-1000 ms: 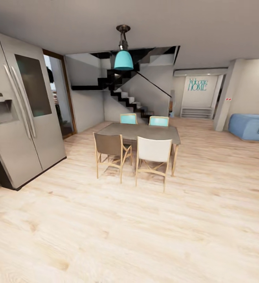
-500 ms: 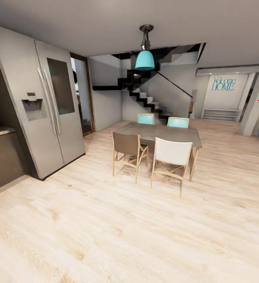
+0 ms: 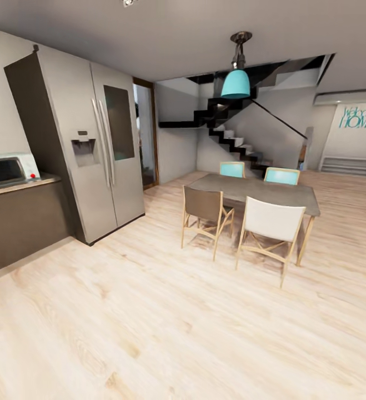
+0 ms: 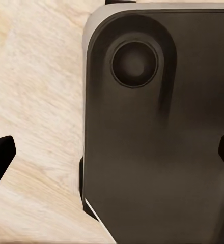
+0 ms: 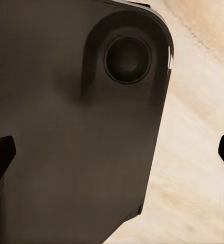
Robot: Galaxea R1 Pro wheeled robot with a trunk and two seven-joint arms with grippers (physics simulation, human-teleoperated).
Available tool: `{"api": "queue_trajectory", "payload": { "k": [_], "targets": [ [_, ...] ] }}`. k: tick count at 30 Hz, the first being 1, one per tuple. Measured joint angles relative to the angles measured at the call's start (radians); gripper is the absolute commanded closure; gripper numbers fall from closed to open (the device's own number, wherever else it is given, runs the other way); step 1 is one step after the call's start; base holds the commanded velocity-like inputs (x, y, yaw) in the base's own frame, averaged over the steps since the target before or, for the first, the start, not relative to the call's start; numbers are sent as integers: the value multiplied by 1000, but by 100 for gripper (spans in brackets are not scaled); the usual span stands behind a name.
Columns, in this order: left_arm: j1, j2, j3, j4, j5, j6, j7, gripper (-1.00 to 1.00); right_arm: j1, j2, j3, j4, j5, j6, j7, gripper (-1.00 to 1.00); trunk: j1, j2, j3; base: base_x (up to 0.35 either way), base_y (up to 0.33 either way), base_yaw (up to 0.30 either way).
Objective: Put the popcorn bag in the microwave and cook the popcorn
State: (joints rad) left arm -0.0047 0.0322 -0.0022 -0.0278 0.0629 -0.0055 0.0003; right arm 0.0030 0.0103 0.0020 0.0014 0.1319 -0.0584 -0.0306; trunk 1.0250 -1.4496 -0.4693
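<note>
The head view looks across a light wood floor (image 3: 166, 328) toward a grey dining table (image 3: 260, 191) with 4 chairs (image 3: 269, 228) under a teal pendant lamp (image 3: 236, 83), and a dark staircase (image 3: 232, 136) behind. At the far left the microwave (image 3: 8, 169) sits on the countertop (image 3: 24, 184) over dark cabinets (image 3: 21, 228), its dark glass door facing the room and a small red light at its right side. A tall steel fridge (image 3: 91, 150) stands just beside it. The popcorn bag cannot be made out. In the left wrist view the left gripper (image 4: 112, 157) hangs over the robot's dark base (image 4: 152, 152) and the floor, its 2 black fingertips (image 4: 0, 155) at opposite edges, jaws wide, nothing between. In the right wrist view the right gripper (image 5: 112, 152) shows the same: fingertips (image 5: 0, 152) spread wide, empty, above the base (image 5: 66, 142).
</note>
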Motion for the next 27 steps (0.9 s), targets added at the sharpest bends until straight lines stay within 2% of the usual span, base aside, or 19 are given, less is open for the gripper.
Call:
{"api": "queue_trajectory", "payload": {
  "k": [27],
  "targets": [
    [-1,0,0,0,0,0,0,-100,0,-1,-1,0,-1,0,0,-100,0,0,0,0,0,300]
  ]
}}
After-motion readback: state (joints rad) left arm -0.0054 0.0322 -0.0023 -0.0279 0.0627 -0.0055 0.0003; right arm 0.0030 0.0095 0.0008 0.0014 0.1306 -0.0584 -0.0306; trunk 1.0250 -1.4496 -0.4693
